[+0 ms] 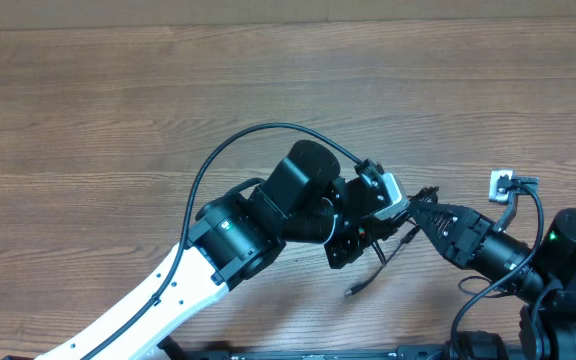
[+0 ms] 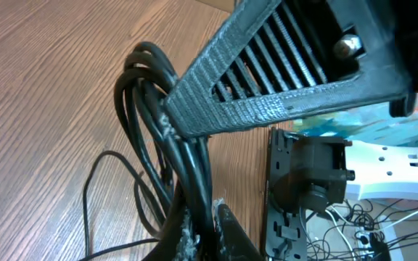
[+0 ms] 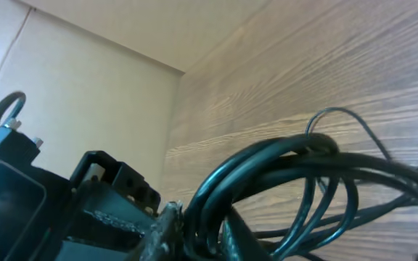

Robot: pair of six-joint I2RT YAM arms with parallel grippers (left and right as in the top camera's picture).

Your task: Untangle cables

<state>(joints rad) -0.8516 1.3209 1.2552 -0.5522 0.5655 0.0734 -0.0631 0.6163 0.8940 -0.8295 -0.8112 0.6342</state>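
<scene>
wood-grain desk (image 1: 118, 100) under everything. from the lower left a white and black arm (image 1: 218, 240) reaches in to the middle, and its left hand (image 1: 366, 218) is clamped on a bunch of thin black cables (image 2: 154, 130), looped and lifted well off the desk. one loose strand hangs from the bunch down toward the front edge. pressed close beside it, the right hand (image 1: 420, 207) is closed on the same bunch. further right a small white plug (image 1: 502, 183) lies on the desk.
</scene>
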